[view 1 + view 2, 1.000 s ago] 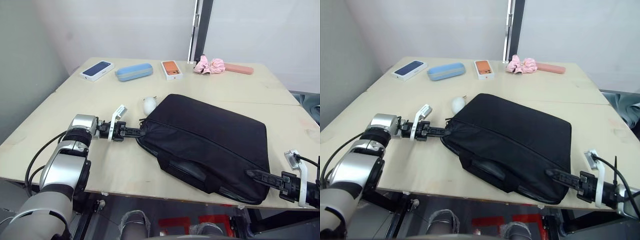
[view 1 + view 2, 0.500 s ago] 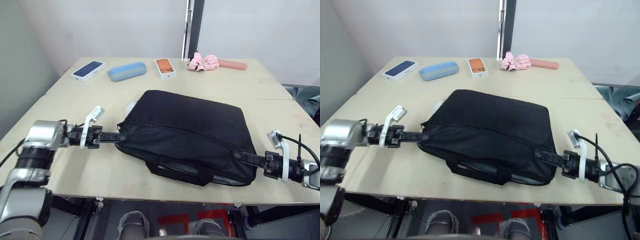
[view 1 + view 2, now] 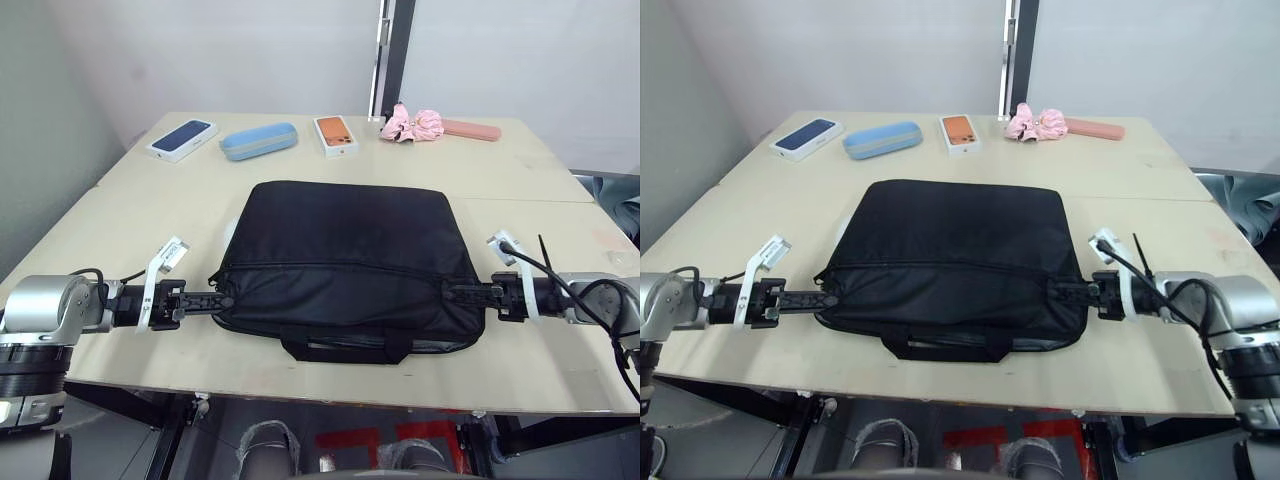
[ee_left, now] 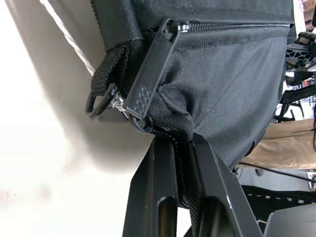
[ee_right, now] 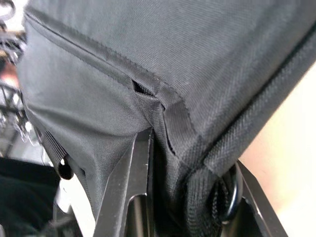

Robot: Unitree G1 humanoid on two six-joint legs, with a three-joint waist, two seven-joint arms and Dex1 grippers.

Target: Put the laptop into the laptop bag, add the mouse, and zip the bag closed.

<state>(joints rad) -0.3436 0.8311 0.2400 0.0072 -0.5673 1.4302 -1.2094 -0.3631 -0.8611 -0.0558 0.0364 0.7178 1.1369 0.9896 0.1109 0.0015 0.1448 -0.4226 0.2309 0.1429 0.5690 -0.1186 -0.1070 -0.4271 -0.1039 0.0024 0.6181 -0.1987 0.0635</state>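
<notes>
The black laptop bag [image 3: 345, 240] lies flat on the wooden table [image 3: 120, 215], its long sides parallel to the front edge and its handles [image 3: 345, 348] toward me. My left gripper [image 3: 222, 298] is shut on the bag's near left corner, and the left wrist view shows fabric pinched beside a zipper pull [image 4: 148, 74]. At the near right corner my right gripper [image 3: 455, 293] is shut on the bag, its fingers [image 5: 131, 192] clamping the seam. The zipper line along the bag's front looks closed. The laptop and the mouse are hidden.
Along the table's far edge lie a dark blue phone box [image 3: 186, 138], a light blue case [image 3: 259, 141], an orange phone box [image 3: 336, 135], a pink fabric thing [image 3: 415, 125] and a pink case [image 3: 470, 130]. A white sliver [image 3: 228, 233] peeks out by the bag's left edge.
The bag has swung from a diagonal lie to square with the table's front edge, with both grippers still holding its corners. The camera also shifted.
</notes>
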